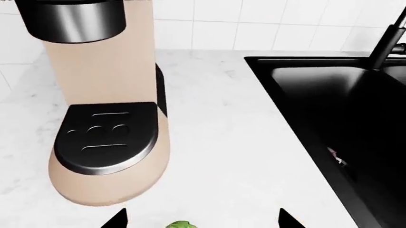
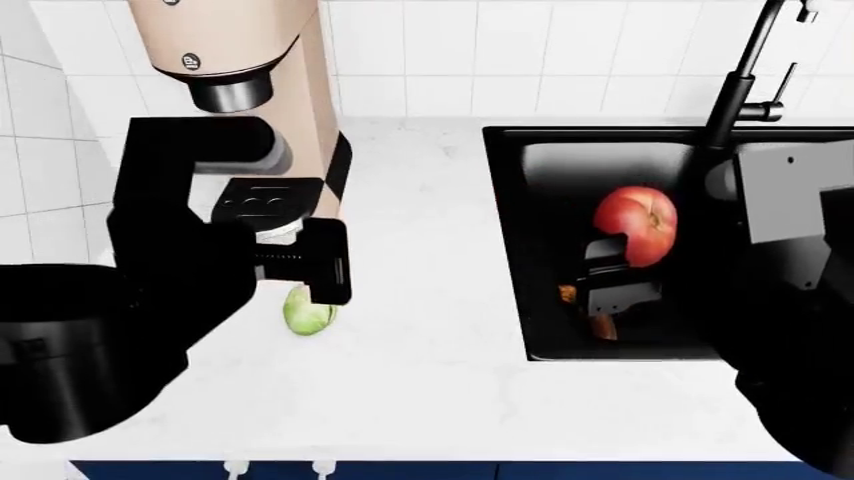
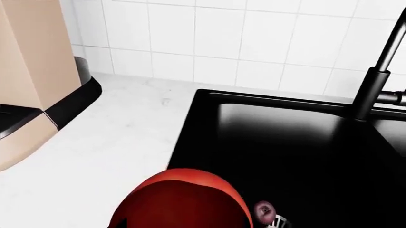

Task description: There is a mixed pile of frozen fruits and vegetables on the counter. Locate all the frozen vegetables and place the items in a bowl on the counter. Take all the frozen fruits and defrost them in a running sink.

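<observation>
A small green vegetable (image 2: 310, 312) lies on the white counter (image 2: 427, 250) by the foot of the coffee machine. My left gripper (image 2: 315, 285) hangs just above it. In the left wrist view the gripper (image 1: 201, 219) is open and the vegetable (image 1: 179, 224) sits between its two dark fingertips (image 1: 117, 219), untouched. My right gripper (image 2: 607, 275) is shut on a round red fruit (image 2: 635, 225) and holds it over the black sink (image 2: 534, 160). The fruit (image 3: 180, 199) fills the near part of the right wrist view. No bowl is in view.
A tall beige coffee machine (image 2: 240, 50) stands close behind my left arm. A black faucet (image 2: 747, 70) rises at the sink's far right. A small purplish object (image 3: 263, 209) lies at the sink bottom near the drain. The counter's front edge runs below both arms.
</observation>
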Controlling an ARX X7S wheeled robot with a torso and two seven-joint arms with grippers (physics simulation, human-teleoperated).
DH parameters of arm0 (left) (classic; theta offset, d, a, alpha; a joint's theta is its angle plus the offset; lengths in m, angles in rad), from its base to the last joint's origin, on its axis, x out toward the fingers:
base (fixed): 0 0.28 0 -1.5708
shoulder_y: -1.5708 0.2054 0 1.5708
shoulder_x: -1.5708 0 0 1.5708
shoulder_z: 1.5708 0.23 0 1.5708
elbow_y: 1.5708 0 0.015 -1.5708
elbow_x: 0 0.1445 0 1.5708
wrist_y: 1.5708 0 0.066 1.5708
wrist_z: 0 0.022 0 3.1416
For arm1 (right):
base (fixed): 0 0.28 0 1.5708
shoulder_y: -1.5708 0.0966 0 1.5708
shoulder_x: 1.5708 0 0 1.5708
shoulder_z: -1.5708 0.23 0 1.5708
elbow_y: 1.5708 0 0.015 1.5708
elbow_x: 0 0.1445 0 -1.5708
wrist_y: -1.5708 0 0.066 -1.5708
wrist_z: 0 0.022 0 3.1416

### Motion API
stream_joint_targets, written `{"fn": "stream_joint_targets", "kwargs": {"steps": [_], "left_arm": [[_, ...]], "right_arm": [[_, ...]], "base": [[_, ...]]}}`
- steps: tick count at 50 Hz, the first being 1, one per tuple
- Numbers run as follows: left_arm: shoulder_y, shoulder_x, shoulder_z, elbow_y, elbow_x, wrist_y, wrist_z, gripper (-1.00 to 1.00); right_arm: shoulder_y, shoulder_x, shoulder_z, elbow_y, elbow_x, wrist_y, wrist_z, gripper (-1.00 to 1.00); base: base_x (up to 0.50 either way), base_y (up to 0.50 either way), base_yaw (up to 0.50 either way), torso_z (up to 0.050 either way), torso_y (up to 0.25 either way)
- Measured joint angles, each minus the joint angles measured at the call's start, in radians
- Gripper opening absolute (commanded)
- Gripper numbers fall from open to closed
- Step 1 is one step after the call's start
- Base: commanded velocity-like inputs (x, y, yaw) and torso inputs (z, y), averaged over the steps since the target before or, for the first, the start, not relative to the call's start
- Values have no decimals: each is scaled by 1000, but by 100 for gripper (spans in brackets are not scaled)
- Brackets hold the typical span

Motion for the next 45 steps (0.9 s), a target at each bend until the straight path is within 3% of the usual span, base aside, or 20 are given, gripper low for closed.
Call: {"fn": "stream_joint_targets", "kwargs": {"steps": [23,45], "left_arm": [[-53,28,64,-91,-85,-55,-70,100],[-30,57,123,-183,-73,-83,-44,100]], "right_arm": [[-23,-8,-6,14,-18,-5,-4,-100],[-36,-12,-6,20,-29,-8,-10,-100]], "base": [[0,0,0,0,0],[0,0,0,0,0]]}}
